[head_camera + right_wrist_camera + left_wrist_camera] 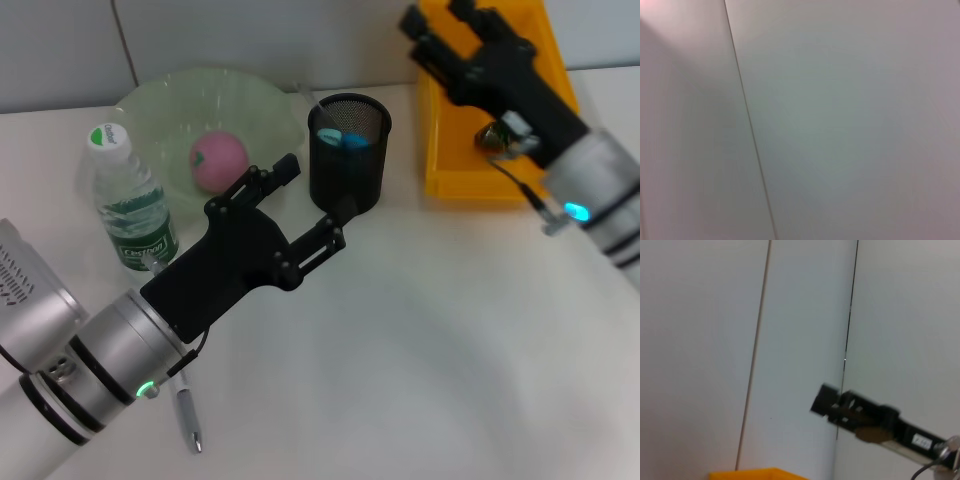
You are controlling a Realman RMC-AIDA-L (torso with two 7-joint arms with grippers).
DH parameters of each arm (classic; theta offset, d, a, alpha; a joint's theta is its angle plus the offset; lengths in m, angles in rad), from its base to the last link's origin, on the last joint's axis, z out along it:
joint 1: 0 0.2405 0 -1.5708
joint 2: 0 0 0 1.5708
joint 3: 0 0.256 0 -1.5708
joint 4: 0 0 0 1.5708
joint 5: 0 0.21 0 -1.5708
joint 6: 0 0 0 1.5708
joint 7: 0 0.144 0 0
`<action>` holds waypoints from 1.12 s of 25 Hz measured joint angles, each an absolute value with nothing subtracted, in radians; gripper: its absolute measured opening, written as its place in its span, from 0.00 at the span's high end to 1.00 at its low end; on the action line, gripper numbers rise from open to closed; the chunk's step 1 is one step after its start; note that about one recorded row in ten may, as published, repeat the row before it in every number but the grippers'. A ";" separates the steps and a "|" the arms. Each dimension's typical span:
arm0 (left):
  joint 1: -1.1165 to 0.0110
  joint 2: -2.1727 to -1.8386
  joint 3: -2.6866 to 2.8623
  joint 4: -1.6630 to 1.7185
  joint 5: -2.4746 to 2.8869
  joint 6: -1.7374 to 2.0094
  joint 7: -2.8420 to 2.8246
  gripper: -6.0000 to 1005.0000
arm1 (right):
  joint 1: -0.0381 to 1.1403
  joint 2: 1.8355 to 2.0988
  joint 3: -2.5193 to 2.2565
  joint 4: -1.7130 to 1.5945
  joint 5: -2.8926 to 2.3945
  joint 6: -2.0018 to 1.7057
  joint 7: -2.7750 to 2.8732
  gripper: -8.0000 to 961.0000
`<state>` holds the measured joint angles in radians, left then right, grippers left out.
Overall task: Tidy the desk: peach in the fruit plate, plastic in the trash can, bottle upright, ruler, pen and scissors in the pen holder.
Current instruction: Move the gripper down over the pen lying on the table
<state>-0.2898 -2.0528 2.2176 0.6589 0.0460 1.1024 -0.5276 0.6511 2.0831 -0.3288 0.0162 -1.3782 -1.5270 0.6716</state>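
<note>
My left gripper (pixel 314 196) is open and empty, just in front of the black mesh pen holder (pixel 349 152). The holder has blue scissor handles (pixel 340 138) and a clear ruler (pixel 305 98) in it. A pink peach (pixel 219 161) lies in the green fruit plate (pixel 250 100). A clear bottle (pixel 127 196) with a green label stands upright left of the plate. A silver pen (pixel 188 420) lies on the table, partly under my left arm. My right gripper (pixel 441 22) is open above the yellow trash can (pixel 448 170), which holds crumpled plastic (pixel 495 135). It also shows in the left wrist view (pixel 821 399).
The white table (pixel 420 350) stretches in front of the holder and the can. A grey wall panel fills the right wrist view (pixel 840 125). The yellow can's rim (pixel 755 474) shows at the edge of the left wrist view.
</note>
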 joint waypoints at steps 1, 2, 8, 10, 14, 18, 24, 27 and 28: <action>-0.289 -2.049 2.218 0.658 0.051 1.104 -0.533 0.24 | 0.651 2.083 -0.329 0.016 -1.378 -1.527 0.672 0.22; -0.289 -2.047 2.217 0.657 0.061 1.107 -0.542 0.24 | 0.634 2.082 -0.345 -0.008 -1.380 -1.553 0.724 0.22; -0.296 -2.023 2.151 0.641 0.245 1.147 -0.690 0.24 | 0.543 2.077 -0.538 -0.228 -1.382 -1.617 1.078 0.22; -0.294 -2.010 2.100 0.637 0.344 1.176 -0.760 0.24 | 0.504 2.074 -0.605 -0.312 -1.383 -1.635 1.185 0.22; -0.274 -1.980 1.973 0.637 0.534 1.265 -0.906 0.24 | 0.432 2.046 -0.703 -0.425 -1.392 -1.692 1.363 0.22; -0.265 -1.967 1.895 0.639 0.641 1.317 -0.970 0.24 | 0.417 2.019 -0.710 -0.435 -1.447 -1.738 1.384 0.22; -0.269 -1.955 1.685 0.648 0.904 1.429 -1.120 0.24 | 0.411 1.996 -0.707 -0.497 -1.715 -1.830 1.427 0.22; -0.274 -1.954 1.545 0.722 1.154 1.464 -1.274 0.24 | 0.413 1.996 -0.710 -0.541 -1.832 -1.850 1.453 0.22; -0.274 -1.954 1.545 0.722 1.154 1.464 -1.274 0.24 | 0.416 1.998 -0.712 -0.553 -1.877 -1.853 1.457 0.22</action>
